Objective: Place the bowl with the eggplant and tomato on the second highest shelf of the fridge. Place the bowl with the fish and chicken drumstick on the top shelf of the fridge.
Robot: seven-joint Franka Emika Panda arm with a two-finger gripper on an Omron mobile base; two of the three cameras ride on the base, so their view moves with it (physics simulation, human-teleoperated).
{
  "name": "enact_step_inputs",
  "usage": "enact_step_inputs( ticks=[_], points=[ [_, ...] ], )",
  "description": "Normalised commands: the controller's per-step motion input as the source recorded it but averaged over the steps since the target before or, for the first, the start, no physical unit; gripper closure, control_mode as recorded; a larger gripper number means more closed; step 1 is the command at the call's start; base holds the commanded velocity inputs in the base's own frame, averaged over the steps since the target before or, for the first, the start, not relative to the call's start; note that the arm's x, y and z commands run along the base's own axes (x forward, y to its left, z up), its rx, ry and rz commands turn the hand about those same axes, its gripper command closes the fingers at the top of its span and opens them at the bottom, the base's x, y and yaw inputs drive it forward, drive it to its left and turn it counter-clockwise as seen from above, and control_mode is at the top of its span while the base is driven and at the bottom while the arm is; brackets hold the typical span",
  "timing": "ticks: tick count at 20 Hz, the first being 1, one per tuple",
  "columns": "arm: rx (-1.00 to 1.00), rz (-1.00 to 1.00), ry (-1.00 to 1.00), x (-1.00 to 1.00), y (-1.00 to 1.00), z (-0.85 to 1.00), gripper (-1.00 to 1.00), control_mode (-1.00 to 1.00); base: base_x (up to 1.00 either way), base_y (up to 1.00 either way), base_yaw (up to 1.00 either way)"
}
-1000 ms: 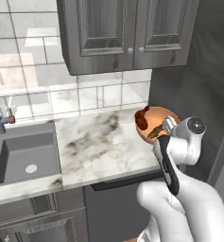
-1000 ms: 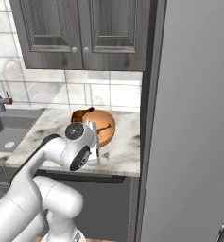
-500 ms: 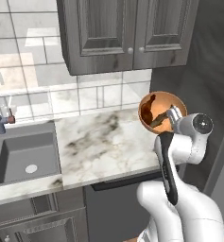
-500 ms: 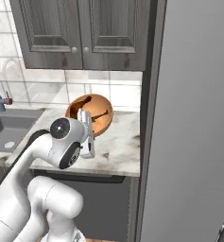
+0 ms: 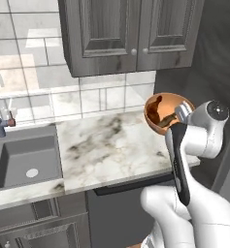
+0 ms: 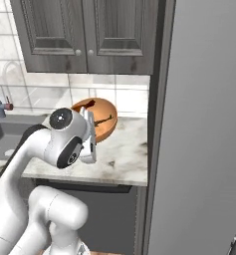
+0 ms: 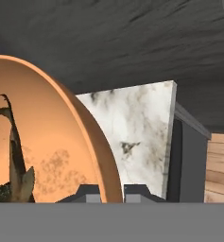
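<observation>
Above the marble counter [image 5: 106, 150], gripper [image 7: 111, 191] grips orange bowl [image 5: 166, 112] (fish [image 7: 15, 156] inside).

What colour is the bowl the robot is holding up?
Orange-brown, shiny like copper. The bowl shows best in the hand view.

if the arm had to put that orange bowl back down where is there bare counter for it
The marble counter is bare from the sink across to its right end by the fridge, back to the tiled wall. It is tight at that right end, where the gripper holds the orange bowl tilted above the counter, beside the fridge.
</observation>
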Motion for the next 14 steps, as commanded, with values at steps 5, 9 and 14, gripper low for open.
enact_step_inputs(
  ticks=[5,9,14],
  points=[
    [0.0,0.0,0.0,0.0,0.0,0.0,1.0,1.0,-0.98,-0.02,0.0],
    [0.0,0.0,0.0,0.0,0.0,0.0,1.0,1.0,-1.0,-0.5,-0.04],
    [0.0,0.0,0.0,0.0,0.0,0.0,1.0,1.0,-0.34,-1.0,-0.17]
  ],
)
